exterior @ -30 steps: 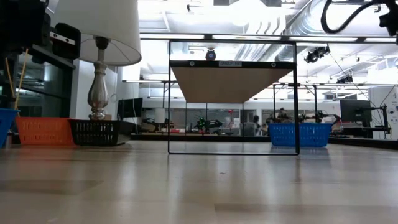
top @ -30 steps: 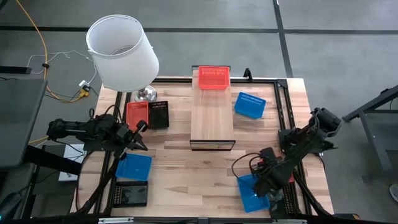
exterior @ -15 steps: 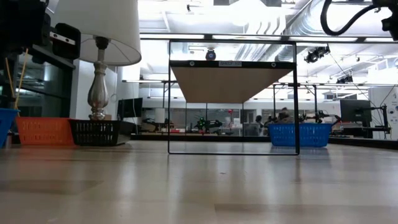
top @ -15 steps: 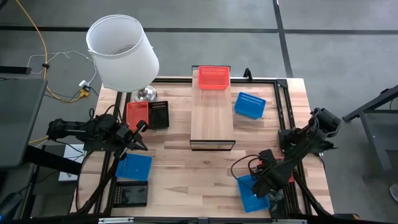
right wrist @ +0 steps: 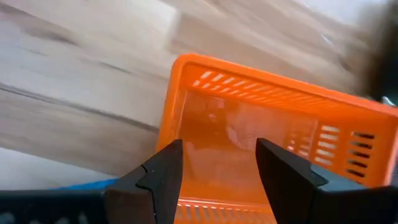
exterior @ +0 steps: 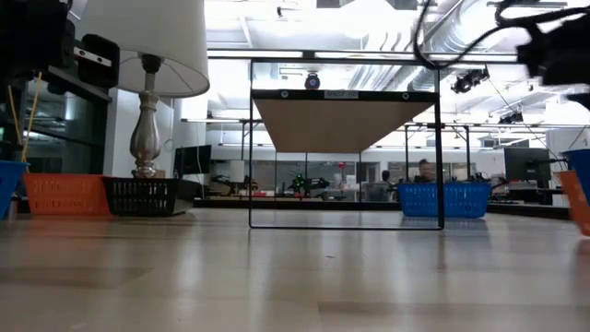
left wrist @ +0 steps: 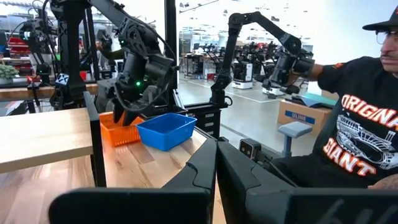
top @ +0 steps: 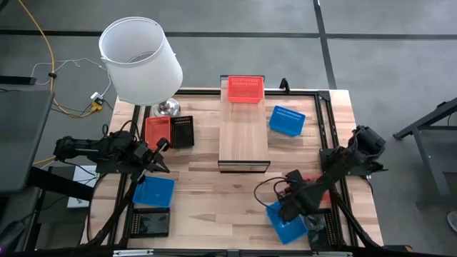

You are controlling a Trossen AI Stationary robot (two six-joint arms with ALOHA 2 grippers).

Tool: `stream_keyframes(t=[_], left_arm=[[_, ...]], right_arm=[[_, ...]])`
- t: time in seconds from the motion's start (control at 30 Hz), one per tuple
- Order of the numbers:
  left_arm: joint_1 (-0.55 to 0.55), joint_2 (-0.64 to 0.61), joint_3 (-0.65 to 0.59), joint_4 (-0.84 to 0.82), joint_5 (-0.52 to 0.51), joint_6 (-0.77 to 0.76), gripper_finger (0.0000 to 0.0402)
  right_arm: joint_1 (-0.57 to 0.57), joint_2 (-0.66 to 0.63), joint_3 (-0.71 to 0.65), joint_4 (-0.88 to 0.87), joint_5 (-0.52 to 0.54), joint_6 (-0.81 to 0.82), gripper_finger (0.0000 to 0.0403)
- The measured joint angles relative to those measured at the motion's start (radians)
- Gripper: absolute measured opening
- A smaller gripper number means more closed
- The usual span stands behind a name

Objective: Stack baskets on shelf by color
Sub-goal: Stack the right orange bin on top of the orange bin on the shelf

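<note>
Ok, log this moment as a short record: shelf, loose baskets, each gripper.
shelf: light-wood shelf at table centre, one red basket on its far end
right side: blue basket beside the shelf; another blue basket and an orange-red basket at the near right corner
left gripper: left gripper shut, empty, left of the shelf
right gripper: right gripper open, over the orange-red basket
</note>
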Motion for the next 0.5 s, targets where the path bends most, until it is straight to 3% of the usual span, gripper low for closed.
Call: stream_keyframes(t=[0.33, 0.5], left_arm=[[0.000, 0.000, 0.000, 0.000, 0.000, 0.000, 0.0001], [0.000, 0.000, 0.000, 0.000, 0.000, 0.000, 0.0001]], right_arm=[[-0.052, -0.083, 0.002, 0.012, 0.203, -0.043, 0.0190], [-0.041, -0.161, 0.002, -0.055, 0.178, -0.054, 0.0190]])
